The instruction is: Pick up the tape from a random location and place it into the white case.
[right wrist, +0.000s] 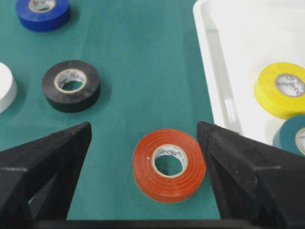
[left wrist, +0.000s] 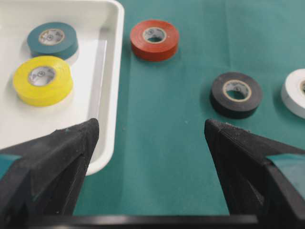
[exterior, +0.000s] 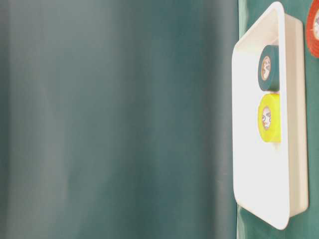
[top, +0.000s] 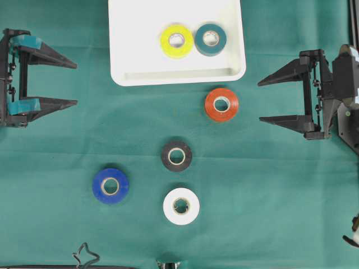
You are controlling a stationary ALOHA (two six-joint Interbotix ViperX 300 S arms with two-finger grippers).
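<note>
A plain dark green fabric cloth (top: 269, 196) covers the whole work surface, smooth and flat. At the cloth's lower edge in the overhead view, towards its left corner, lies a small black star-shaped wire outline (top: 85, 255). Farther along that lower edge, about midway, a small grey metallic piece (top: 168, 264) pokes in, mostly cut off.

Both grippers are matte black printed plastic, each with two long wedge-shaped jaws tapering to points. The left gripper (top: 74, 84) wears teal tape patches near its base; the right gripper (top: 261, 101) is plain black, with small screws along its frame.
</note>
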